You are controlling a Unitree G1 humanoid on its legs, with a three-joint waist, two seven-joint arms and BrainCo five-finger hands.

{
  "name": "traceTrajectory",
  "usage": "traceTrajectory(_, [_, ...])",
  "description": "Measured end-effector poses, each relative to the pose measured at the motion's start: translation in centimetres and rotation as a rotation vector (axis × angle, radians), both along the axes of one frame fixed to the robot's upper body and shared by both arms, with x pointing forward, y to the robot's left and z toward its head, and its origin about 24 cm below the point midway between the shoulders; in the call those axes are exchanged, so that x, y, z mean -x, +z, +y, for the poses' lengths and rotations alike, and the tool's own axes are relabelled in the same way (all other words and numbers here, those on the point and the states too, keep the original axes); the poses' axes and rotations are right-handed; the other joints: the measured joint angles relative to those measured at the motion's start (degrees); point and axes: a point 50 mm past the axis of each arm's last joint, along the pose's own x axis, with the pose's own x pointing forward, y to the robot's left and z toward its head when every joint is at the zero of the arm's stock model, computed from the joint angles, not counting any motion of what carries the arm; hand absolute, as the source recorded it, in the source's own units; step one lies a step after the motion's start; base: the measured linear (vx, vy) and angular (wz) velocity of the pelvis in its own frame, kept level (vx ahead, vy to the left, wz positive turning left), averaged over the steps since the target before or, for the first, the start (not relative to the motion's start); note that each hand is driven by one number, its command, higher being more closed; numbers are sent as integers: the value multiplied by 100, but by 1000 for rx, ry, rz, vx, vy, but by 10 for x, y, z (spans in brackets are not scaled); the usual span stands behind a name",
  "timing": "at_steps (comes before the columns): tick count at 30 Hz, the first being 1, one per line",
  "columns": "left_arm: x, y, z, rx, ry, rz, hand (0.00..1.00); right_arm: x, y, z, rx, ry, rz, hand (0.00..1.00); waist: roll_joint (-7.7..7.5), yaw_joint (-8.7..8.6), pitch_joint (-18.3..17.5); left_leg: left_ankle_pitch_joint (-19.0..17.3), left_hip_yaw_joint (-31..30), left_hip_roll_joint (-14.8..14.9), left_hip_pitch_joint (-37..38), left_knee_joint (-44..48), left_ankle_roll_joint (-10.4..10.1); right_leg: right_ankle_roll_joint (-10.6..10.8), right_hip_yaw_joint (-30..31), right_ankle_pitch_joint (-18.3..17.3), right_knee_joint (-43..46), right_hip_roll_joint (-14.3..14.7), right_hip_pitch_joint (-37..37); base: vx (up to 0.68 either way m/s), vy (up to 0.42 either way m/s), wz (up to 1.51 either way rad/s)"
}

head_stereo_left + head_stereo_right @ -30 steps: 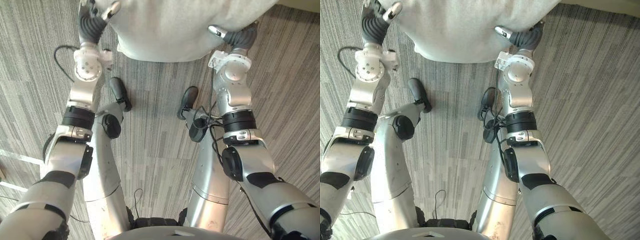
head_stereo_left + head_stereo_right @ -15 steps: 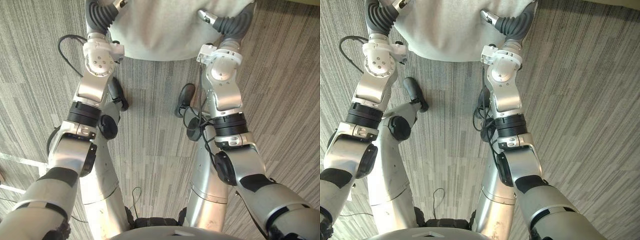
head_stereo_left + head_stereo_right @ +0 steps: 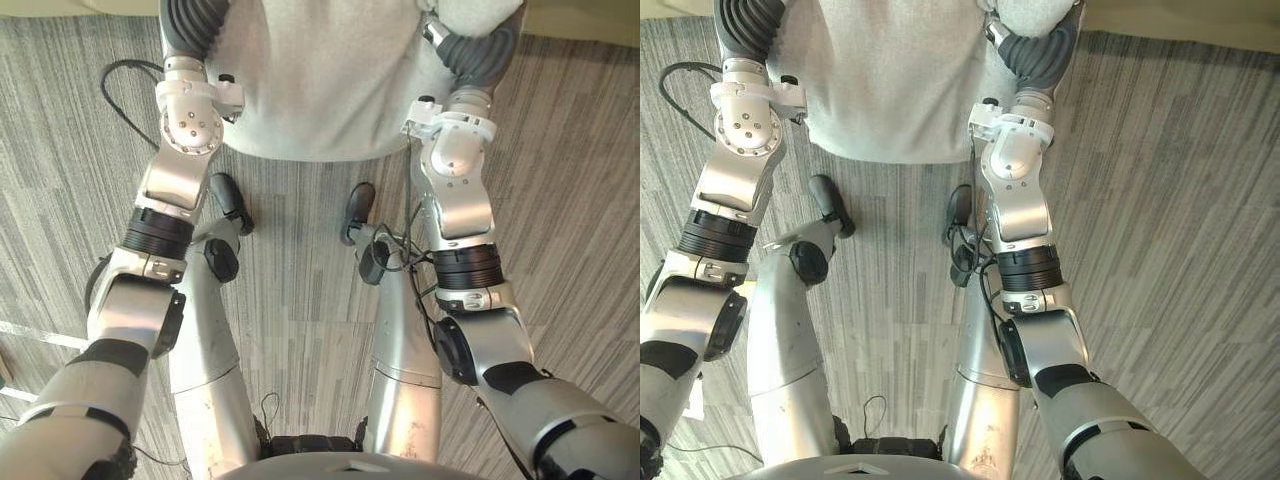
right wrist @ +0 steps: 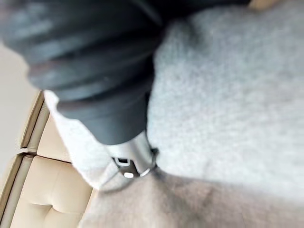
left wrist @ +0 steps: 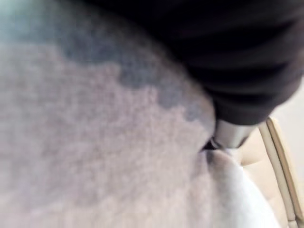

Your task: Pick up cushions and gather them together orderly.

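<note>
A large light grey cushion [image 3: 320,80] hangs in front of me above the carpet, held between both hands at its upper sides. My left hand [image 3: 193,20] grips its left side; in the left wrist view a silver finger [image 5: 230,135] digs into the bunched fabric [image 5: 95,142]. On the cushion's right side my right hand [image 3: 470,52] does the same. The right wrist view has a silver finger [image 4: 129,159] sunk into a fold of the cushion [image 4: 228,95]. Most of both hands' fingers are buried in the fabric.
Grey striped carpet [image 3: 300,290] lies below the cushion. A cream padded seat [image 4: 42,190] with piped edges [image 5: 280,161] sits just beyond the cushion, and a pale strip [image 3: 585,18] runs along the far edge of the carpet.
Both hands have closed into the cushion's sides. The cushion has come nearer to me and covers more of the carpet; the view has shifted as well.
</note>
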Motion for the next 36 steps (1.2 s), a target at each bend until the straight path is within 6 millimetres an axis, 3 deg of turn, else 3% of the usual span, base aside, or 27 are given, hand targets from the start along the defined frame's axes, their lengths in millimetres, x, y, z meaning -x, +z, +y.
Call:
traceTrajectory(8, [13, -24, -3, 86, -64, 14, 100, 5, -26, 0, 5, 54, 39, 100, 0, -20, -103, 124, -1, -51, 830, -502, -86, -26, -157, 15, -441, 38, 855, 14, -18, 3])
traceTrajectory(9, [15, -35, -6, 102, -81, 35, 100, 8, -38, -2, 3, 59, 62, 100, -11, -15, -304, 123, 0, -69, 881, -584, -87, -25, -167, 15, -512, 41, 912, 0, 0, 0])
traceTrajectory(12, [22, -55, -11, 140, -107, 72, 100, 9, -57, -2, -31, 80, 111, 100, -13, -49, -406, 105, 35, -75, 1371, -684, -111, -22, -237, 23, -663, 29, 1441, 56, -5, 1])
traceTrajectory(13, [25, -71, -12, 167, -116, 110, 100, 11, -73, -2, -42, 87, 153, 100, -14, -66, -695, 81, 53, -89, 1458, -769, -123, -7, -249, 16, -793, 26, 1542, 73, 0, 2])
traceTrajectory(23, [79, -163, 2, 266, -126, 317, 100, 66, -162, 2, -27, 209, 371, 100, -29, -99, -1169, -88, 332, -337, 4454, -1801, -281, 180, -311, 28, -2094, 62, 4572, 90, 5, 1])
traceTrajectory(25, [95, -190, 8, 275, -118, 412, 100, 88, -185, 1, -18, 237, 456, 100, -32, -114, -1646, -116, 392, -387, 5029, -2091, -314, 241, -367, 71, -2544, 85, 5225, 191, 26, 5])
traceTrajectory(32, [127, -229, 12, 315, -118, 563, 100, 116, -211, -3, 3, 270, 570, 100, -93, -104, -2264, -137, 565, -506, 6057, -2762, -375, 312, -384, 236, -3436, 135, 6301, 112, 20, -3])
traceTrajectory(36, [137, -252, 12, 334, -127, 667, 100, 125, -227, -7, 0, 269, 645, 100, -99, -158, -2596, 45, 606, -683, 6433, -3264, -393, 346, -390, 449, -3997, 136, 6714, 118, 4, 4])
